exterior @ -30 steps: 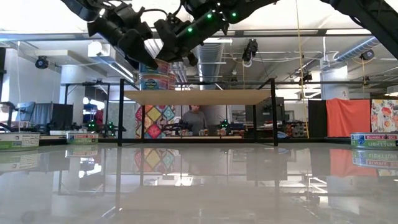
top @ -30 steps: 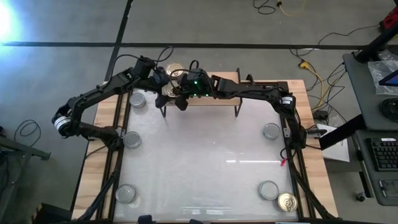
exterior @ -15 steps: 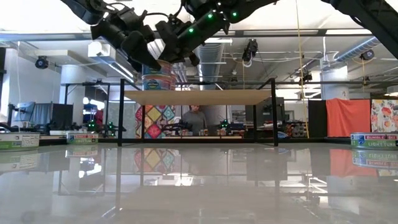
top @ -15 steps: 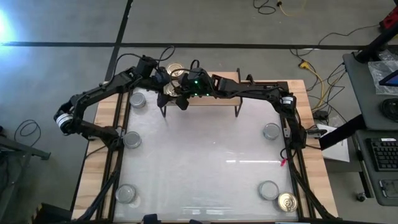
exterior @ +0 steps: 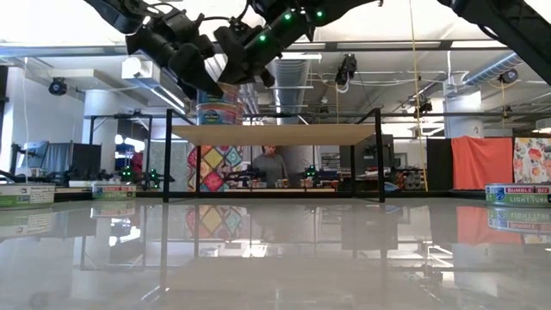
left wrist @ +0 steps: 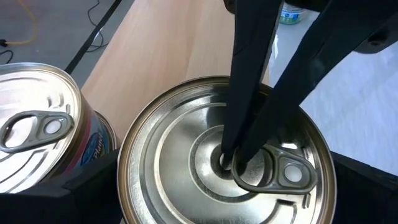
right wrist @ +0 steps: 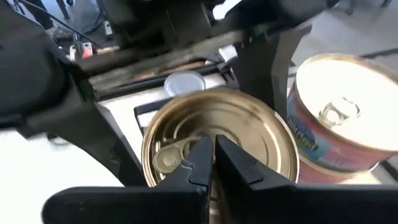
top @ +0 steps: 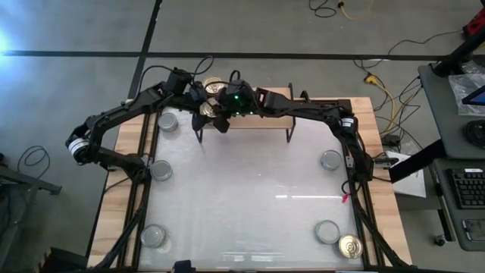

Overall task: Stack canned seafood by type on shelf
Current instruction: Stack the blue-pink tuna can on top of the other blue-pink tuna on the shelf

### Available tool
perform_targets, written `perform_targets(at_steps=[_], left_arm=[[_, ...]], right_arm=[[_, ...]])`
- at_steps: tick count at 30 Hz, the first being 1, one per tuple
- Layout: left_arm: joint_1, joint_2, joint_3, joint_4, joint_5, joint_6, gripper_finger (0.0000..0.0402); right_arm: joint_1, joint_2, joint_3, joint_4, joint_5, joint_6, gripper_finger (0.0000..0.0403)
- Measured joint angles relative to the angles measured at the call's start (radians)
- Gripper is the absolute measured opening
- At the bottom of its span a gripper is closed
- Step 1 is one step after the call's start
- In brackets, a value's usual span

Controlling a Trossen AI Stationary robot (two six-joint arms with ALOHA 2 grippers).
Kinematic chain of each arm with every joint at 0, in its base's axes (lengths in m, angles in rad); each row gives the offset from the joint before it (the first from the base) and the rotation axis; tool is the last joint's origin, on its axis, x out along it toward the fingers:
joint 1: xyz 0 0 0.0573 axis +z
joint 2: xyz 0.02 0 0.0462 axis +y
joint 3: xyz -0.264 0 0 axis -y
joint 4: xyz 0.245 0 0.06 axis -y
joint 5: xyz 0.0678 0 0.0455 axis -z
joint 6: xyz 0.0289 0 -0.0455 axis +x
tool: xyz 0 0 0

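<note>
The shelf (top: 261, 120) stands at the table's far edge. A gold-lidded tin (left wrist: 217, 162) stands on the shelf's left end. Beside it is a second tin (left wrist: 37, 130) with a pale lid and a red and blue label. My left gripper (top: 201, 100) is open, with one finger on each side of the gold-lidded tin. My right gripper (right wrist: 211, 152) is shut, and its tips are over the centre of that tin's lid, by the pull ring (left wrist: 280, 171). In the low view the right gripper's tips seem slightly above the tin (exterior: 217, 114). My left gripper straddles the gold-lidded tin's side wall, slanting down from the table's left. I cannot tell whether its fingers touch the wall. My right gripper's shut fingertips (left wrist: 235, 158) point slanting down at the lid's centre. I cannot tell whether they touch the lid.
Loose silver-lidded tins stand on the white table at the left (top: 168, 121) (top: 161, 171) (top: 154, 235) and at the right (top: 331, 159) (top: 327, 231). A gold-lidded tin (top: 350, 246) stands at the near right corner. The shelf's right part is bare. A person (exterior: 269, 164) is in the room behind.
My right gripper has risen a little above the gold-lidded tin and stays shut. The tin stands where it was on the shelf.
</note>
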Motion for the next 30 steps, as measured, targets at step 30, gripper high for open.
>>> perform_targets(at_steps=[30], left_arm=[[-0.005, -0.034, -0.006, -0.002, -0.018, -0.009, 0.04]], right_arm=[[-0.003, 0.036, -0.034, -0.001, -0.001, -0.005, 0.0013]])
